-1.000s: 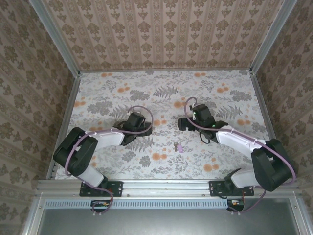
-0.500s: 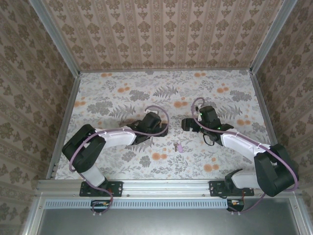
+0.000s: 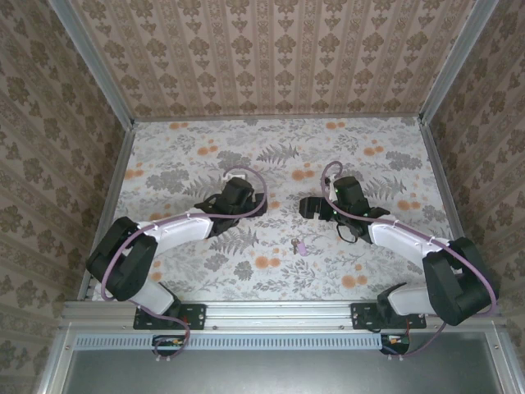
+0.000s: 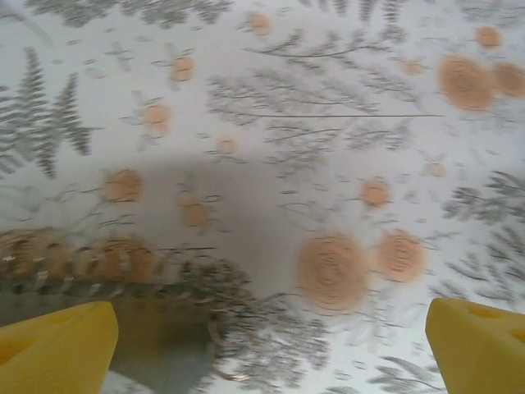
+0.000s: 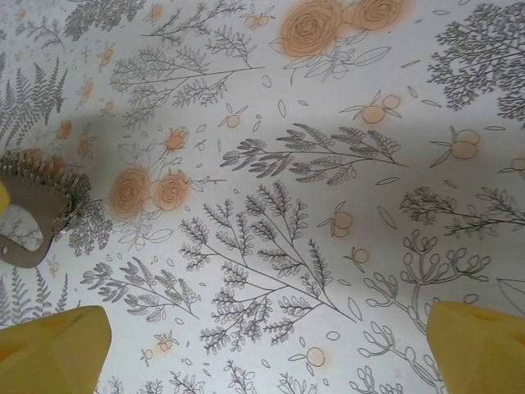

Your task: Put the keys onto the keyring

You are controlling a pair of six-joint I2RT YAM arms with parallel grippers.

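Now the left hand is hanging over the flowered counter, left of centre. Its yellow fingers are standing wide apart and holding nothing. Just beside one fingertip the keyring is lying flat and blurred, with a beaded chain running along it. Further right and nearer, the key is lying beside a lilac tag on the counter. Just beyond it the right hand is gaping wide too, gripping nothing.
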